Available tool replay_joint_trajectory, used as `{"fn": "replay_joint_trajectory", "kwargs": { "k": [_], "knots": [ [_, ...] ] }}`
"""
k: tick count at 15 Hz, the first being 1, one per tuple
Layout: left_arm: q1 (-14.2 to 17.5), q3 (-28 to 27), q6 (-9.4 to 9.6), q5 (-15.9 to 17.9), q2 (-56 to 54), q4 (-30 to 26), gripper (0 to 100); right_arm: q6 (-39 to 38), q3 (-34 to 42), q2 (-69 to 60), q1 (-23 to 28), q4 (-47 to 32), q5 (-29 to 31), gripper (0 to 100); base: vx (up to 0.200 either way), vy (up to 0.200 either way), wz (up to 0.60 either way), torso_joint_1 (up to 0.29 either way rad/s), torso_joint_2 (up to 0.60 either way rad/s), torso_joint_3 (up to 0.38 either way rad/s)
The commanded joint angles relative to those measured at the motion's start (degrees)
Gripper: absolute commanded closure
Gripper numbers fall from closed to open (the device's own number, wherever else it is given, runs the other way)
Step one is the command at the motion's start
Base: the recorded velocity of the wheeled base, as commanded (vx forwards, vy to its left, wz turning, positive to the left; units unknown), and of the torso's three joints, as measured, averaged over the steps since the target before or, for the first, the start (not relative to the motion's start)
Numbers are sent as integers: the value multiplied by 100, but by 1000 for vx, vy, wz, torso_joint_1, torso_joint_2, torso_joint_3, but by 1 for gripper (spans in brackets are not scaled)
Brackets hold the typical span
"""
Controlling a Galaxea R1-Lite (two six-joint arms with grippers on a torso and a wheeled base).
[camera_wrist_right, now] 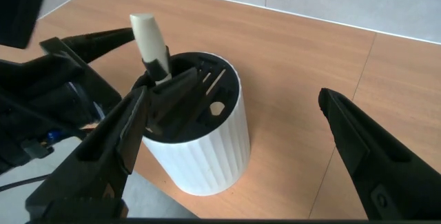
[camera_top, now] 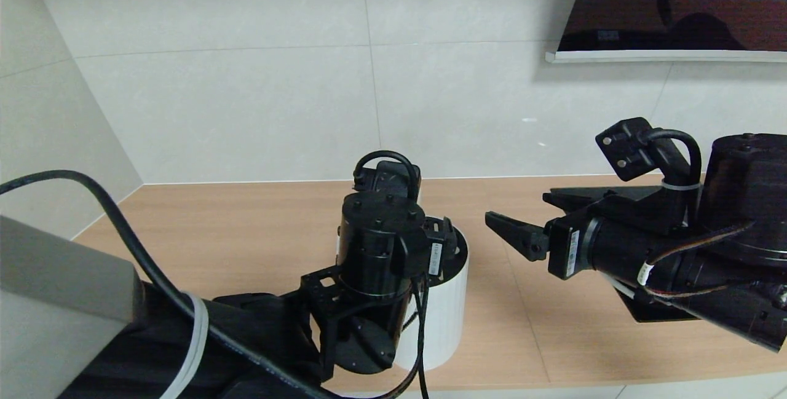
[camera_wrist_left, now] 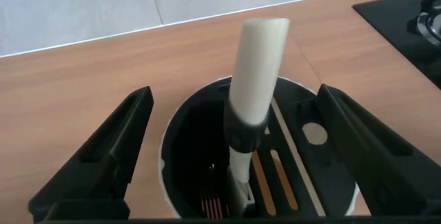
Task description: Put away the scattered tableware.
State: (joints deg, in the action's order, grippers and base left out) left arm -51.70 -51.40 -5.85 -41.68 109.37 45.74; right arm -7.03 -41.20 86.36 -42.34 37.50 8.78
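Tableware is represented by a cream-handled utensil with a black collar (camera_wrist_left: 258, 65), seen standing slightly tilted in a white ribbed cylindrical holder (camera_top: 444, 307) that is set near the front edge of the light wooden table (camera_top: 246, 221). The left end effector (camera_wrist_left: 233, 93) is held directly above the holder, its fingers spread wide to either side of the handle and touching nothing. The utensil is therefore judged to be released and stowed. Two hazards are foreseen. If the arm is drawn away sideways rather than straight up, the protruding handle could be caught by a finger, and the holder tipped or dragged off the near edge. If the wrist is lowered, the rim could be struck. To the right and well apart, the right end effector (camera_top: 518, 208) is held above the table, wide open and empty. A black hob (camera_wrist_left: 406, 24) is set into the table on that side, and a pale tiled wall (camera_top: 246, 79) is seen behind.
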Motion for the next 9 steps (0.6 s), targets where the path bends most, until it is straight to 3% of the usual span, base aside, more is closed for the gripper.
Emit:
{"fn": "replay_joint_trajectory", "kwargs": {
  "k": [1,5,9],
  "knots": [
    [2,130,-4,257,-953,-223,0,-9,-10,-58,-3,12,1,0,0,0,0,0,0,0],
    [143,455,14,1268,-2711,-742,0,0,-2,-251,244,12,1,0,0,0,0,0,0,0],
    [934,789,23,1698,-4152,-759,0,-17,42,-831,709,3,54,0,0,0,0,0,0,0]
  ]
}}
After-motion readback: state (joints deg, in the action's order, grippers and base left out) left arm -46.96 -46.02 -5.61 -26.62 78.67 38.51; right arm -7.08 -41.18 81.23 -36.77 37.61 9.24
